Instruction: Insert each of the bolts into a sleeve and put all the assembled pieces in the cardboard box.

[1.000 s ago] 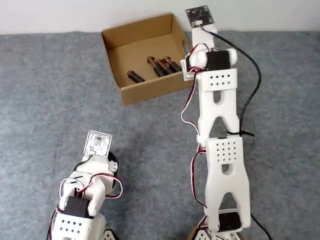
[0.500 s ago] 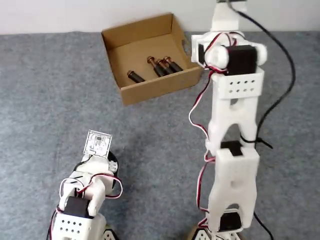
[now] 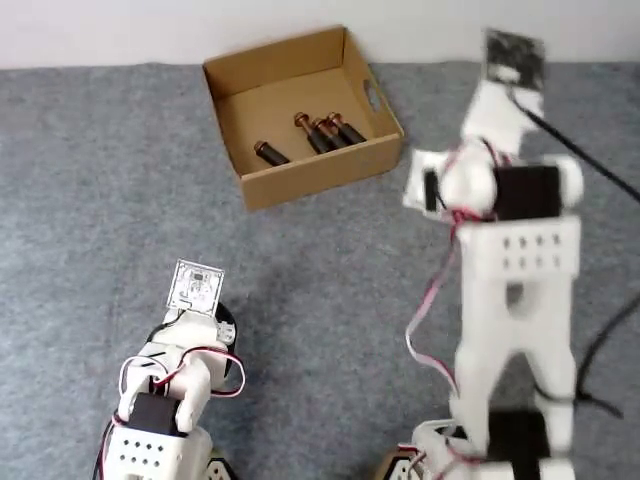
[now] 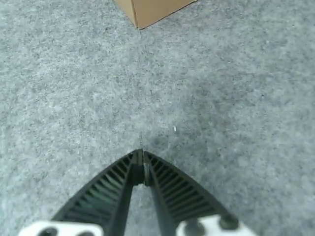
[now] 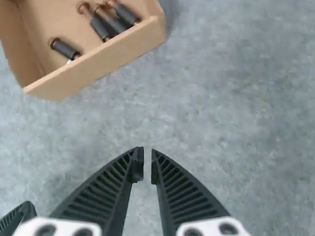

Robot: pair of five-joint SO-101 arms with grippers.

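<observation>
From above, the cardboard box point(image 3: 310, 180) sits near the bench's point(image 3: 90, 200) far edge, with four assembled pieces point(image 3: 322, 132) lying inside. The right arm point(image 3: 515, 270) stands off to its right, and the left arm point(image 3: 165, 400) is at the near edge. In the left wrist view, the left gripper point(image 4: 142, 167) is pinched tight and empty over grey surface. In the right wrist view, the right gripper point(image 5: 146, 164) is nearly closed, a thin slit showing, and holds nothing near the box's front wall.
</observation>
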